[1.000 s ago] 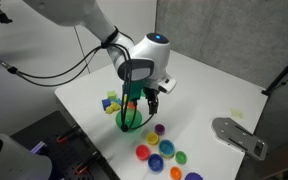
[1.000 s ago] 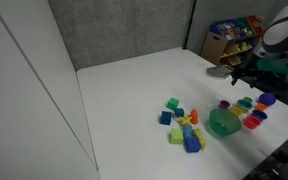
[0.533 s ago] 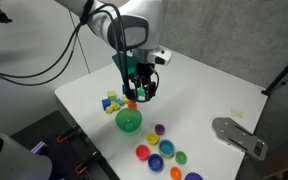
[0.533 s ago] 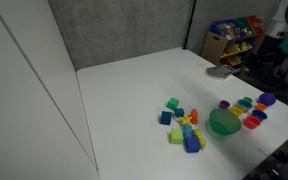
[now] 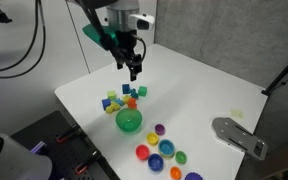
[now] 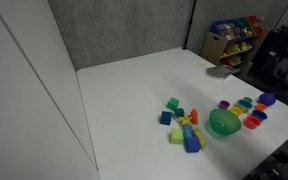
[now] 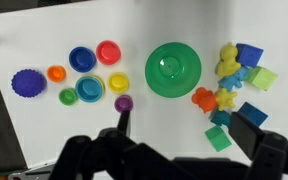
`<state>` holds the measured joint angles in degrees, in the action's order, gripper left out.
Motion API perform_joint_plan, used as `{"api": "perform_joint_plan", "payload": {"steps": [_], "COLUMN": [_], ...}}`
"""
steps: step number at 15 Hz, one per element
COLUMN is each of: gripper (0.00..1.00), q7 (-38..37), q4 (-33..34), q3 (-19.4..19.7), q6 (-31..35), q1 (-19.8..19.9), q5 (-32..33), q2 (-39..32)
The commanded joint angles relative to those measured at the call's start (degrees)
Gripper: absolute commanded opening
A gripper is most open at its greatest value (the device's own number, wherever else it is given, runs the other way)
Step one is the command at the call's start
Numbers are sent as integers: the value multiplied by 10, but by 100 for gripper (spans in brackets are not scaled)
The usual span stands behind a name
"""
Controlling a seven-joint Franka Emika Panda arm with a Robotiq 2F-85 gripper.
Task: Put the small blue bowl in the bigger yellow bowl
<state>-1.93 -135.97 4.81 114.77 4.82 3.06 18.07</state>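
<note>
The hand (image 5: 134, 68) hangs high above the table (image 5: 204, 90), pointing down; released, holding nothing.

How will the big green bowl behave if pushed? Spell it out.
The green bowl looks like glossy moulded plastic, so probably stiff, light for its size and a bit slippery. Being round and wide, it would likely slide rather than tip, perhaps into the blocks beside it.

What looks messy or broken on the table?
Nothing looks spilled or broken. The little bowls lie grouped on one side of the big green bowl, and the blocks sit in a loose heap on the other side.
</note>
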Motion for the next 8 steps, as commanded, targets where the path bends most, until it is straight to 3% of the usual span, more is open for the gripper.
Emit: {"api": "perform_joint_plan", "payload": {"steps": [1, 4, 5, 8], "gripper": [100, 100, 100, 100], "q7": [46, 58, 42, 46], "q4": [-13, -14, -3, -8], "q3": [3, 1, -2, -3], "q6": [-52, -84, -70, -79], "q1": [-13, -21, -15, -18], "q5": [-32, -44, -34, -37], "q2": [76, 108, 82, 100]}}
